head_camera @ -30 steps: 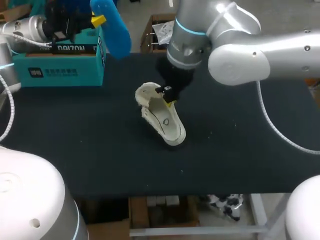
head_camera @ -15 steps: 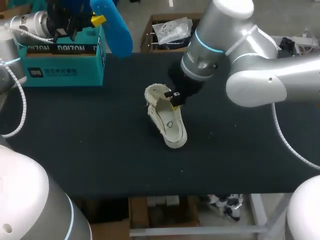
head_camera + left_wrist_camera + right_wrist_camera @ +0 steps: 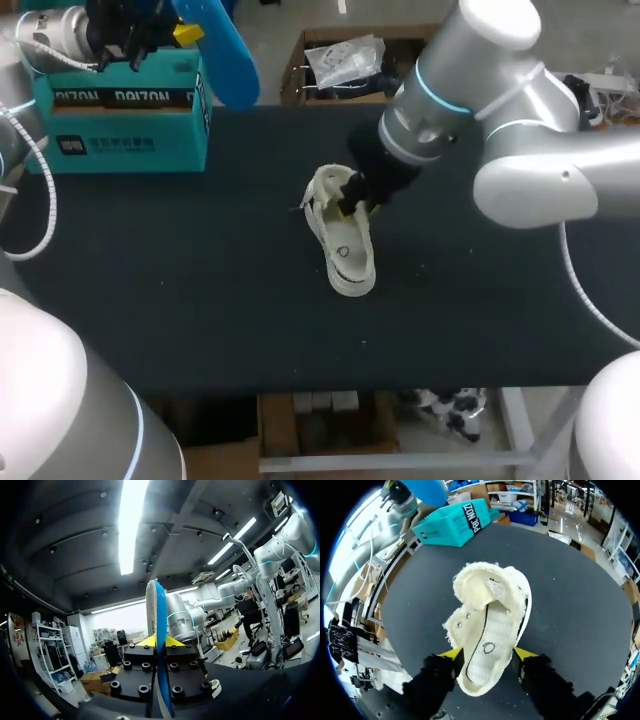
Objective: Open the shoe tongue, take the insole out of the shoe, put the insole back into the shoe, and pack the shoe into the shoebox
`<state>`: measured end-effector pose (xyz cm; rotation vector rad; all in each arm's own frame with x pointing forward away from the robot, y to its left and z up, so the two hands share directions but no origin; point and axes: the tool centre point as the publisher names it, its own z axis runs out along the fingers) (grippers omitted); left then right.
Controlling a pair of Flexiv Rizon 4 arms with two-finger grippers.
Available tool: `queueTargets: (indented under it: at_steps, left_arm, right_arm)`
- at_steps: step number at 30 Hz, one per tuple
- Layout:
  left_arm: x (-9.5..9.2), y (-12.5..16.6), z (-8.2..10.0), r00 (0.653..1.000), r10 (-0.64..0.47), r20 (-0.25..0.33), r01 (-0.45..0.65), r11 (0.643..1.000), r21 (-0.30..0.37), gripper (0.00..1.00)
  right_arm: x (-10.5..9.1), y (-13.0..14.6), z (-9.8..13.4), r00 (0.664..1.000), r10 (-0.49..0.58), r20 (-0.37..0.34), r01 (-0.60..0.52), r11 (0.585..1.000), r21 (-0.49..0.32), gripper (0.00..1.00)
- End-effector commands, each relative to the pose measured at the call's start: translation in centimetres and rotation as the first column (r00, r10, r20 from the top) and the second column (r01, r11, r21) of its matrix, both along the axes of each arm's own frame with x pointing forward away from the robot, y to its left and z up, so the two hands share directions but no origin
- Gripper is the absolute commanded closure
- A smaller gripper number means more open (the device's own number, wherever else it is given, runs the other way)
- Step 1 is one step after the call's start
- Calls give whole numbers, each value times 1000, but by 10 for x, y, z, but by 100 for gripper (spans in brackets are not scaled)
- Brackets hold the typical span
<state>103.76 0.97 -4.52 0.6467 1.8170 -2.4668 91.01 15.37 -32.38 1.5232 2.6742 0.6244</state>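
Note:
A cream shoe [image 3: 345, 250] lies on the black table near its middle, its fluffy tongue folded open and its inner bed bare. My right gripper [image 3: 352, 203] hovers at the tongue end. In the right wrist view its fingers stand open on either side of the shoe [image 3: 490, 630], right gripper [image 3: 488, 654]. High over the back left, my left gripper [image 3: 180, 32] is shut on the blue insole [image 3: 218, 55], seen edge-on in the left wrist view [image 3: 161, 610]. The teal shoebox [image 3: 120, 115] stands under that arm, closed as far as I can see.
The black tabletop [image 3: 200, 280] stretches around the shoe, with wide bare cloth toward the front edge and the right. The shoebox [image 3: 455, 522] is the only other thing standing on it, at the back left.
My right arm moved right and dragged the shoe's tongue end with it. Its fingers, pinched together before, now stand apart. The left arm with the insole barely shifted.

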Motion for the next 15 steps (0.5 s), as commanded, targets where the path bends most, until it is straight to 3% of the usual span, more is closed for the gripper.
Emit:
queueTargets:
  at_steps: [1,6,12,14,15]
  left_arm:
    - [-23,-6,12,999,49,-14,-49,998,33,100]
    - [-50,-12,18,995,92,-36,-89,993,71,100]
    - [-101,-20,22,975,210,-75,-201,974,105,100]
    - [-113,-23,18,963,242,-117,-224,963,153,100]
    - [-122,-25,16,969,234,-80,-212,952,220,100]
  right_arm:
    - [-13,-13,8,999,14,38,-15,1000,27,0]
    - [-16,-25,14,996,58,74,-61,997,39,0]
    - [-16,-25,14,996,58,74,-61,997,39,0]
    - [-16,-25,14,996,58,74,-61,997,39,0]
    - [-16,-25,14,996,58,74,-61,997,39,0]
